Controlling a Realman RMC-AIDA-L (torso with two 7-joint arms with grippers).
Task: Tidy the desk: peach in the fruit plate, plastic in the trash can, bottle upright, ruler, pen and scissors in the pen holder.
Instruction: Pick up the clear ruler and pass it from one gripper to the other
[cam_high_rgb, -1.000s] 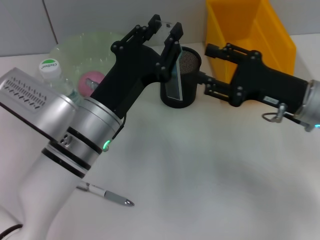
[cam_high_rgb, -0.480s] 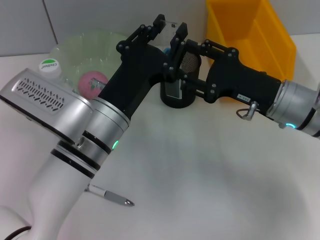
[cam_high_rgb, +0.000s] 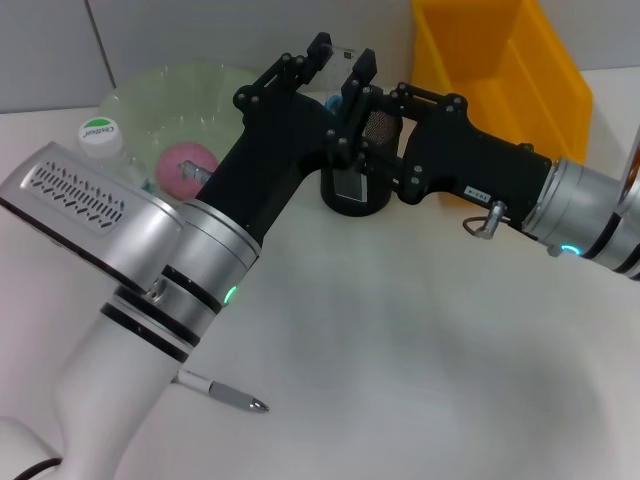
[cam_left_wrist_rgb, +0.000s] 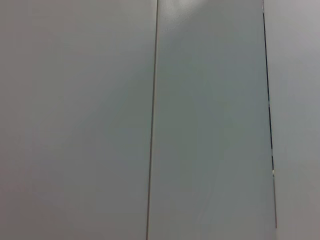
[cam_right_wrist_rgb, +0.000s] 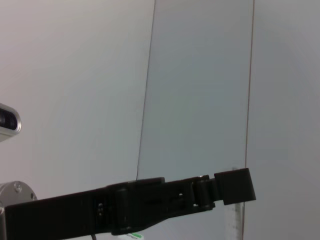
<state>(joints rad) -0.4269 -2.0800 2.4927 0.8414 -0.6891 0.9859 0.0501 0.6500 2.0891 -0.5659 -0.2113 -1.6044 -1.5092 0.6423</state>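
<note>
Two grippers met over the black pen holder (cam_high_rgb: 352, 190) at the back of your desk (cam_high_rgb: 420, 330), and between them they hid most of it. Your left gripper (cam_high_rgb: 340, 62) was above the holder with its two black fingers set a little apart; a clear ruler (cam_high_rgb: 349, 178) stood nearly upright between them, its top edge showing pale at the fingertips and its lower end hanging in front of the holder. Whether the fingers actually pinched the ruler you could not tell from the head view. Your right gripper (cam_high_rgb: 350, 135) reached in from the right and pressed close against the holder's rim; its fingertips were lost behind the left arm, but it stood partly open.

Behind the left arm sat the green fruit plate (cam_high_rgb: 160, 95) with the pink peach (cam_high_rgb: 185, 167) in it, partly covered. Just beside the plate, only the bottle (cam_high_rgb: 100, 138) cap and a bit of shoulder showed above the silver forearm. One pen (cam_high_rgb: 222, 391) lay flat on the desk near the front, its rear end cut off by the arm. The yellow bin (cam_high_rgb: 500, 70) stood behind the right arm.

Your left wrist view showed only grey wall panels. The right wrist view showed the same wall, with a black finger (cam_right_wrist_rgb: 150, 207) of the left gripper crossing it.
</note>
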